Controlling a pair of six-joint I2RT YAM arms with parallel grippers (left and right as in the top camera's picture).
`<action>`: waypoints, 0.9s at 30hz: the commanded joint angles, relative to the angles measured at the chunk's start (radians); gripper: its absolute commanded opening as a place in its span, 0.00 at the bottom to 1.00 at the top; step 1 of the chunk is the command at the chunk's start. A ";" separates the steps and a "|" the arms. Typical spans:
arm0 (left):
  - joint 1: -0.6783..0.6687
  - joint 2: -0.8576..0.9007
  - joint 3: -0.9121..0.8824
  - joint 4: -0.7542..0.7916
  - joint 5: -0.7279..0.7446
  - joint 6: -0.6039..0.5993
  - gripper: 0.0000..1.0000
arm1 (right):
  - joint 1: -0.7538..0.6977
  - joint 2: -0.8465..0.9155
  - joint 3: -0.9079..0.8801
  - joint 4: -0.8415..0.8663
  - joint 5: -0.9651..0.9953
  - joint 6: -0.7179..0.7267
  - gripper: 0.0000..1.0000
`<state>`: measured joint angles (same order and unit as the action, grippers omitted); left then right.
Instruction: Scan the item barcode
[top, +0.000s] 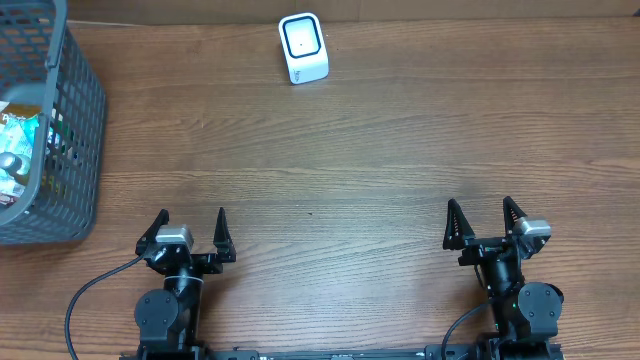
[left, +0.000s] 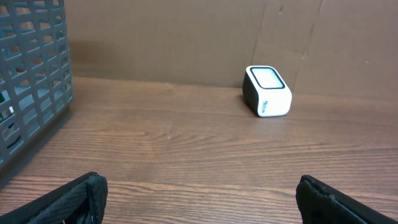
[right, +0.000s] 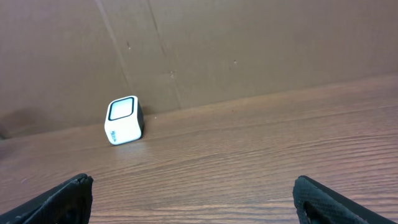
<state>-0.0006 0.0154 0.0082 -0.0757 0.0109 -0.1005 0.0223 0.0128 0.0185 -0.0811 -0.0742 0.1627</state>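
Looking down from overhead, we see packaged items (top: 15, 150) lying inside the grey basket (top: 78, 140) at the left edge of the table (top: 350, 150). The left wrist view catches only its mesh wall. The white scanner (top: 303, 48) stands at the far edge. Our left gripper (top: 192, 215) and right gripper (top: 480, 203) hover at the near edge, pointing forward, jaws spread wide, holding nothing.

There is one scanner (top: 303, 47), one basket (top: 80, 130) and one surface (top: 350, 150). I count two arms' ends: left end effector (top: 192, 215) and right end effector (top: 479, 205). The packets (top: 18, 150) in the basket are perhaps three; the mesh hides them.
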 joint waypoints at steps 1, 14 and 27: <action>-0.006 -0.012 -0.003 0.000 -0.011 0.015 0.99 | 0.006 -0.010 -0.011 0.004 -0.003 -0.004 1.00; -0.006 -0.011 -0.003 0.000 0.031 0.008 0.99 | 0.006 -0.010 -0.011 0.004 -0.003 -0.004 1.00; -0.006 -0.011 0.211 0.147 0.180 0.008 1.00 | 0.006 -0.010 -0.011 0.004 -0.003 -0.004 1.00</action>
<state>-0.0006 0.0158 0.0868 0.0509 0.1287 -0.1009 0.0223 0.0128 0.0185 -0.0811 -0.0746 0.1627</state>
